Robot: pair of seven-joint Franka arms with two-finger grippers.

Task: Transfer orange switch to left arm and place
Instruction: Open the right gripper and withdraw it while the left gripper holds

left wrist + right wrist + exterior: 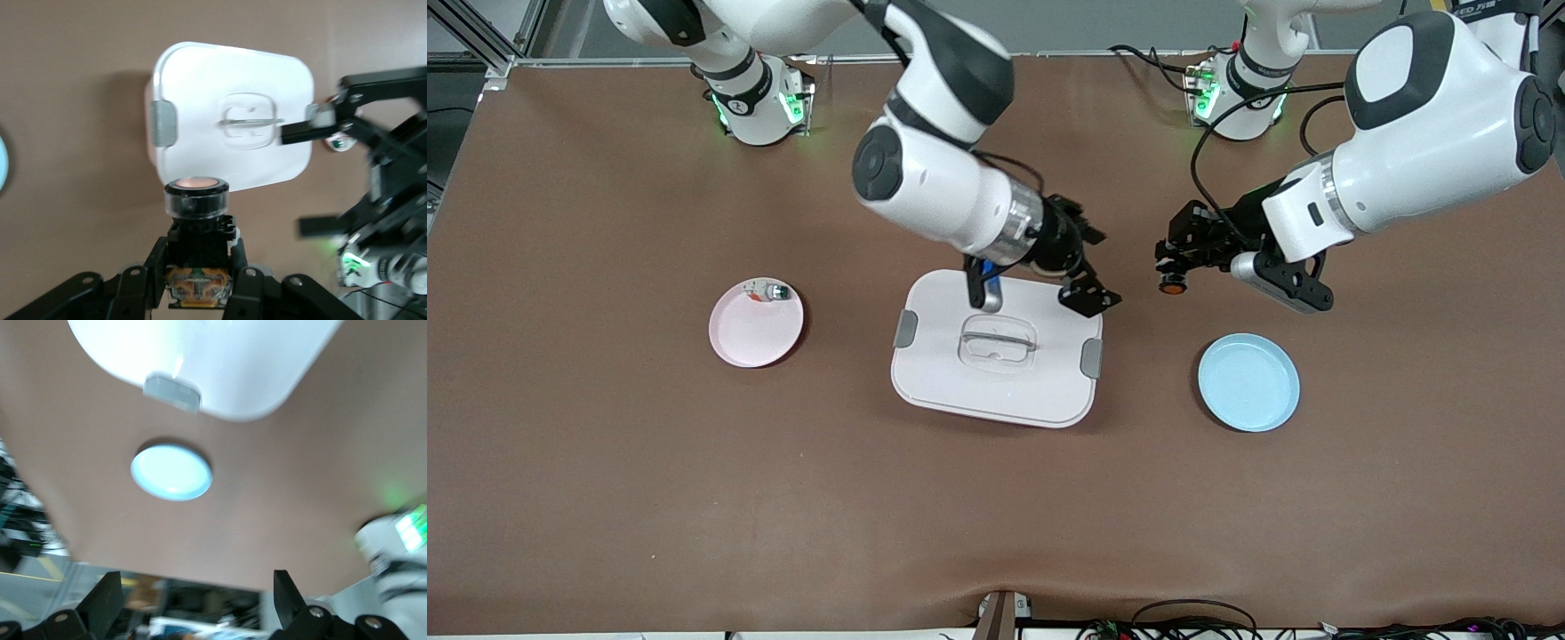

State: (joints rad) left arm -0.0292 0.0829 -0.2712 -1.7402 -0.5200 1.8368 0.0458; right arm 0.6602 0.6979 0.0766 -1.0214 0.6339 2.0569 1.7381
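The orange switch (1172, 284) (197, 197) is a small black cylinder with an orange face, and my left gripper (1179, 260) (198, 270) is shut on it. The gripper hangs over bare table between the box (996, 378) and the blue plate (1248, 382). The white box (233, 113) (220, 360) with grey side clips lies mid-table. My right gripper (1089, 267) (197, 597) stands open and holds nothing, over the corner of the box toward the left arm's end. About a hand's width of air separates the two grippers.
A pink plate (751, 342) lies toward the right arm's end of the table, with a small silver-and-green part (770, 290) at its rim. The blue plate (171, 472) holds nothing. Cables hang at the table edge nearest the front camera.
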